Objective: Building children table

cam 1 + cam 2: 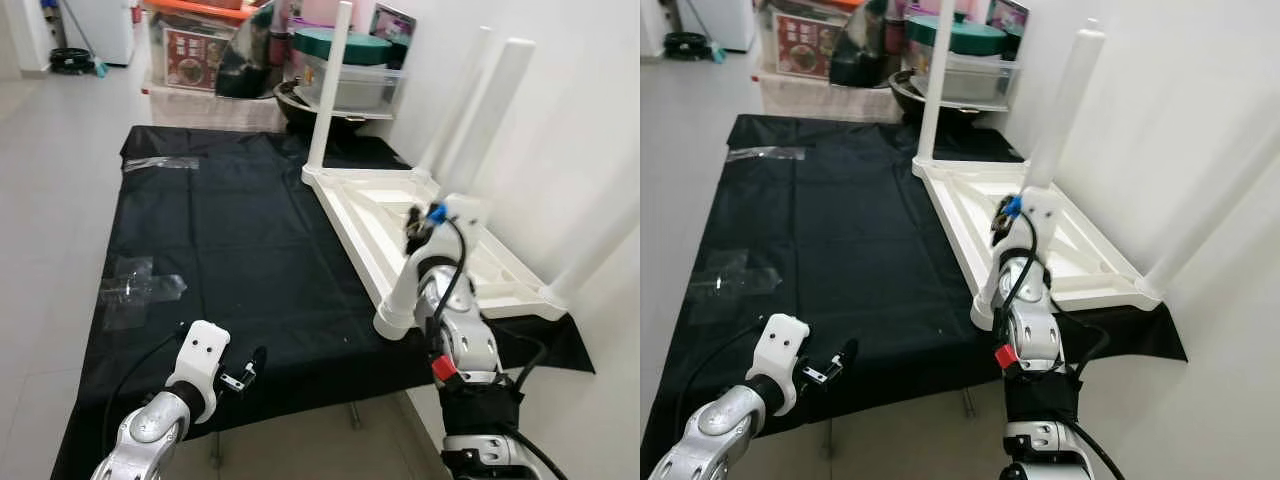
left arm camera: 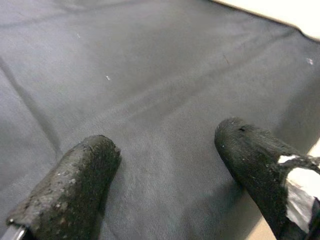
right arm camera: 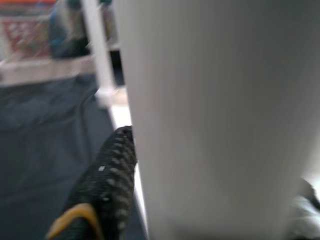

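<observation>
Here the white children's table (image 1: pixel 400 215) lies upside down on the black cloth (image 1: pixel 230 240) that covers the work table, beside the wall (image 1: pixel 560 120), with its legs pointing up. One leg (image 1: pixel 330 85) stands at the far corner, well beyond the right hand, two more rise along the wall side, and a fourth leg (image 1: pixel 400 300) sits at the near corner.

The right hand (image 1: pixel 418 228) is raised over the near part of the upturned table top, right beside that near-corner leg. In the right wrist view a broad white leg (image 3: pixel 215 115) is close up, and one black finger (image 3: pixel 107 175) lies against its side; the other finger is hidden behind it, so I cannot tell whether the hand actually has hold of the leg.

The left hand (image 1: pixel 245 370) is down at the near edge of the black cloth, well apart from the table. Its two fingers (image 2: pixel 75 185) are spread apart with nothing between them. Beyond the far end of the cloth stand storage boxes (image 1: pixel 340 65) and a dark bowl (image 1: pixel 300 105).
</observation>
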`<state>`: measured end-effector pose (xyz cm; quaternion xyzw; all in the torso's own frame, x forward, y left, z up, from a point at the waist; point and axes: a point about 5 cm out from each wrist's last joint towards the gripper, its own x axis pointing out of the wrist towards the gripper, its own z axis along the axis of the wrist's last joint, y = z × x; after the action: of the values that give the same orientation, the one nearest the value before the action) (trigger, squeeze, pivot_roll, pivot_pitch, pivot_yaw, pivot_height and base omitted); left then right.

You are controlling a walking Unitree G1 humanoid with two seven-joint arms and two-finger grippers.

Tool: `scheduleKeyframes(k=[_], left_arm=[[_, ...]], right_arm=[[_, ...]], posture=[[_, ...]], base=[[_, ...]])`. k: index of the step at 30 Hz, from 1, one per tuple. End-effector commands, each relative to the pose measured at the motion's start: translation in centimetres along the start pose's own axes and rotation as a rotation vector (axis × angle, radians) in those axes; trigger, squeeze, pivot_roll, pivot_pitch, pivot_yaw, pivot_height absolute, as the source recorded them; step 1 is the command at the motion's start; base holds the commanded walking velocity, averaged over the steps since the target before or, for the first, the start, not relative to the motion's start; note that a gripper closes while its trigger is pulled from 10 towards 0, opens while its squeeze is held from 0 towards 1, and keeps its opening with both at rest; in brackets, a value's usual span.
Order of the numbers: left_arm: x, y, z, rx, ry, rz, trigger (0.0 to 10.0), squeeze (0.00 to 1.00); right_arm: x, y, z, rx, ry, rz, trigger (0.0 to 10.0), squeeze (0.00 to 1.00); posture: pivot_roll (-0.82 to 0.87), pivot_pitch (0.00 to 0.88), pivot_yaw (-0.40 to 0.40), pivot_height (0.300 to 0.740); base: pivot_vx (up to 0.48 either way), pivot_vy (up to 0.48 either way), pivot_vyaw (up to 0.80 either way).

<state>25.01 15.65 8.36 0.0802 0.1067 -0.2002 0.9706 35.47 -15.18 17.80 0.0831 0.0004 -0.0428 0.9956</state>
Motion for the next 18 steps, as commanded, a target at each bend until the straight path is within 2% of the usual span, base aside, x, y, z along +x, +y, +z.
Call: scheduleKeyframes(k=[1,2,3,5,6,7,8,9,10,11,13,14,15,16,17,18], left_arm=[[0.0,-0.5,-0.3,-0.006,0.012,-0.007,10.0,0.00],[0.0,-0.5,-0.4,-0.008,0.013,-0.006,10.0,0.00],[0.0,-0.5,-0.4,-0.008,0.013,-0.006,10.0,0.00],[0.0,-0.5,-0.4,-0.007,0.013,-0.007,10.0,0.00],[0.0,-0.5,-0.4,-0.007,0.013,-0.007,10.0,0.00],[0.0,-0.5,-0.4,-0.007,0.012,-0.008,10.0,0.00],[0.1,-0.4,-0.3,-0.005,0.012,-0.008,10.0,0.00],[0.1,-0.4,-0.3,-0.005,0.012,-0.008,10.0,0.00],[0.1,-0.4,-0.3,-0.004,0.011,-0.009,10.0,0.00],[0.1,-0.4,-0.3,-0.004,0.011,-0.009,10.0,0.00],[0.2,-0.3,-0.2,-0.002,0.008,-0.009,10.0,0.00],[0.3,-0.4,-0.2,-0.002,0.007,-0.009,10.0,0.00],[0.3,-0.4,-0.2,-0.002,0.007,-0.009,10.0,0.00],[0.3,-0.4,-0.2,-0.002,0.006,-0.009,10.0,0.00],[0.2,-0.4,-0.2,-0.002,0.005,-0.008,10.0,0.00],[0.2,-0.4,-0.2,-0.002,0.005,-0.008,10.0,0.00]], right_arm=[[0.2,0.4,0.1,0.024,0.017,0.050,10.0,1.00],[0.5,0.4,2.3,0.052,-0.060,0.230,10.0,0.00],[0.5,0.4,2.3,0.052,-0.060,0.230,10.0,0.00],[0.3,0.6,3.8,0.022,-0.111,0.415,10.0,0.00],[0.3,0.6,3.8,0.022,-0.111,0.415,10.0,0.00],[-0.1,0.7,4.3,-0.037,-0.125,0.525,10.0,0.00],[-0.5,0.9,4.4,-0.133,-0.124,0.626,10.0,0.00],[-0.5,0.9,4.4,-0.133,-0.124,0.626,10.0,0.00],[-0.9,1.1,4.5,-0.193,-0.122,0.718,10.0,0.00],[-0.9,1.1,4.5,-0.193,-0.122,0.718,10.0,0.00],[-1.5,1.7,4.3,-0.269,-0.095,0.837,10.0,0.00],[-1.2,1.7,3.5,-0.325,-0.057,0.823,2.4,0.00],[-1.2,1.7,3.5,-0.325,-0.057,0.823,2.4,0.00],[-1.0,1.6,2.9,-0.367,-0.030,0.805,2.4,0.00],[-0.1,1.0,1.7,-0.423,0.034,0.683,0.0,0.00],[0.4,0.6,0.9,-0.462,0.074,0.597,0.0,0.00]], posture=[[0.07,0.000,-0.170,0.740],[0.06,0.000,-0.167,0.740],[0.06,0.000,-0.167,0.740],[0.06,0.000,-0.167,0.740],[0.06,0.000,-0.167,0.740],[0.06,0.000,-0.167,0.740],[0.06,0.000,-0.163,0.740],[0.06,0.000,-0.163,0.740],[0.06,0.000,-0.164,0.740],[0.06,0.000,-0.164,0.740],[0.06,0.000,-0.163,0.740],[0.06,0.000,-0.164,0.740],[0.06,0.000,-0.164,0.740],[0.06,0.000,-0.164,0.740],[0.06,0.000,-0.163,0.740],[0.06,0.000,-0.163,0.740]], base=[[0.000,0.000,0.00],[0.000,0.000,0.00],[0.000,0.000,0.00],[0.000,0.000,0.00],[0.000,0.000,0.00],[0.000,0.000,0.00],[0.000,0.000,0.00],[0.000,0.000,0.00],[0.000,0.000,0.00],[0.000,0.000,0.00],[0.000,0.000,0.00],[0.000,0.000,0.00],[0.000,0.000,0.00],[0.000,0.000,0.00],[0.000,0.000,0.00],[0.000,0.000,0.00]])
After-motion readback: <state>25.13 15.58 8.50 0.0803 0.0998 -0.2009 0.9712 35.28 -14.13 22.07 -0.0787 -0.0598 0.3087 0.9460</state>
